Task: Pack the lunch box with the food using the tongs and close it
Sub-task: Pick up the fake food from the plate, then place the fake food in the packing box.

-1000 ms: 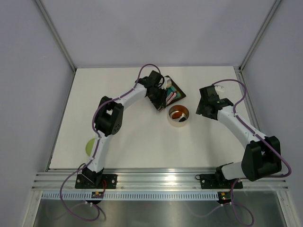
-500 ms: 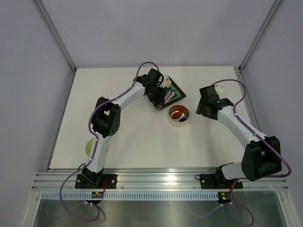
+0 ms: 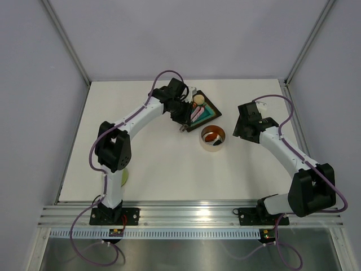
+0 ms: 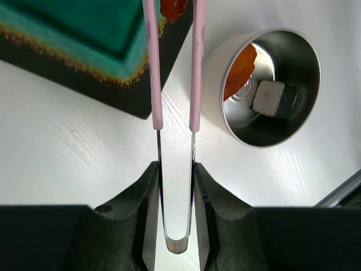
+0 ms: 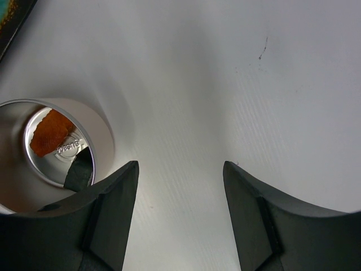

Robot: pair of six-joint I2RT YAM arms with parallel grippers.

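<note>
Lettering stamped on the floor of the small round shiny steel tin shows clearly in the right wrist view. Left gripper clamps the steel bend of the slim whitish-pink tongs. Their long axis runs straight ahead of the wrist, arms reaching over the square dark-rimmed teal tray, a red-orange bit between them. Tin sits just beside the tray, holding an orange piece and a dark block. Right gripper hangs open beside it.

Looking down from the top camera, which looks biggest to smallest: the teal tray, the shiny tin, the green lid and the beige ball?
1. teal tray
2. shiny tin
3. beige ball, clearly the smallest

The green lid is mostly hidden behind the left arm, so I can't rank it against the tin.
</note>
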